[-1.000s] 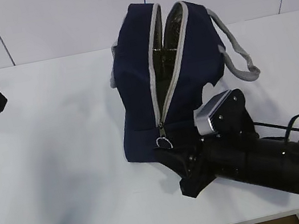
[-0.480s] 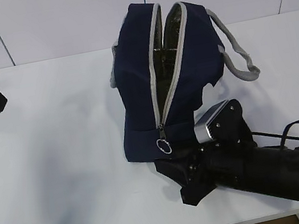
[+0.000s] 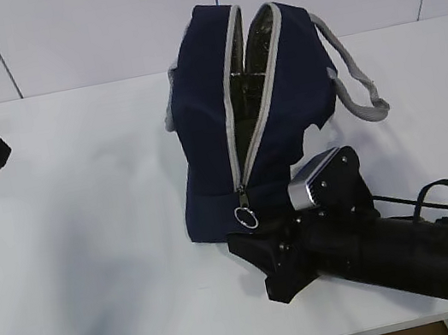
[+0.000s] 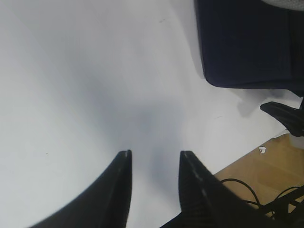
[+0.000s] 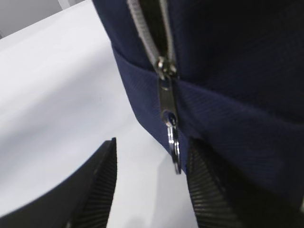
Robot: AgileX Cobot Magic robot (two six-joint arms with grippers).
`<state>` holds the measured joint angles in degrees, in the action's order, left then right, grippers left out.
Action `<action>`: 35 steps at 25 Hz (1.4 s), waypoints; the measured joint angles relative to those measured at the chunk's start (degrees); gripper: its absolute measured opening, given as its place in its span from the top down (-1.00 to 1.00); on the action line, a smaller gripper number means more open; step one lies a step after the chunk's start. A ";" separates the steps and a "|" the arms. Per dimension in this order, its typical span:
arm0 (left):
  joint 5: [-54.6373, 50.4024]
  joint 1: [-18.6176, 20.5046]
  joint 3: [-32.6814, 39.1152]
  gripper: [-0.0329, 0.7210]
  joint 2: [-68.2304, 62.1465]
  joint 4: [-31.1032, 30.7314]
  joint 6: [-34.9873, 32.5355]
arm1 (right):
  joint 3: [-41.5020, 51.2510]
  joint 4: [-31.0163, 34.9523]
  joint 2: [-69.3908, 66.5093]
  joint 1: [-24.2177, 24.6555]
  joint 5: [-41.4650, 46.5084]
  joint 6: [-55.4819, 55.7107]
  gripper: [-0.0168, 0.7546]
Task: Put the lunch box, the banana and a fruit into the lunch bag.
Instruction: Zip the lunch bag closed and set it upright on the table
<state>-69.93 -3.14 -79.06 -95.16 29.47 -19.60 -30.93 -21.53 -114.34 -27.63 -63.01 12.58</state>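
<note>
Right end effector sits low on the white bench, just in front of the lunch bag's lower front, fingers spread w/ the ring zipper pull between them. In the wrist view the ring zipper pull hangs off the slider at the bottom of the grey zip, close by the right-hand finger; can't tell if touching. Bag stands upright mid-bench, zip open from the top, dark interior showing, grey handle drooping to its right. Left end effector hovers over bare bench far left, fingers narrowly apart, empty.
</note>
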 joint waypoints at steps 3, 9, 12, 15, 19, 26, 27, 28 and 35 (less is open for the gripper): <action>0.00 0.00 0.00 0.28 0.00 0.00 0.00 | 0.00 0.00 -0.44 0.00 -0.09 0.10 -0.09; 0.00 0.00 0.00 0.28 0.00 0.00 0.00 | 0.00 0.00 -0.44 0.00 -0.58 0.11 -0.09; 0.00 0.00 0.00 0.28 0.00 0.00 0.00 | 0.00 0.00 -0.44 0.00 -0.88 0.11 -0.09; 0.00 0.00 0.00 0.28 0.00 0.00 0.00 | 0.00 0.50 -0.44 0.00 -0.88 0.23 -0.05; 0.00 0.00 0.00 0.28 0.00 0.00 0.00 | 0.00 0.88 -0.44 0.00 -0.88 0.23 0.17; 0.00 0.00 0.00 0.28 0.00 0.00 0.00 | 0.00 0.95 -0.44 0.00 -0.88 0.23 0.34; 0.00 0.00 0.00 0.28 0.00 0.00 0.00 | 0.00 1.10 -0.44 0.00 -0.88 0.23 0.34; 0.00 0.00 0.00 0.28 0.00 0.00 0.00 | 0.00 1.09 -0.44 0.00 -0.88 0.23 0.34; 0.00 0.00 0.00 0.28 0.00 0.00 0.00 | 0.00 2.30 -0.44 0.00 -0.88 1.46 0.66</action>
<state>-69.93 -3.14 -79.06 -95.16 29.47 -19.60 -30.93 -19.23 -114.78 -27.63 -63.89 14.03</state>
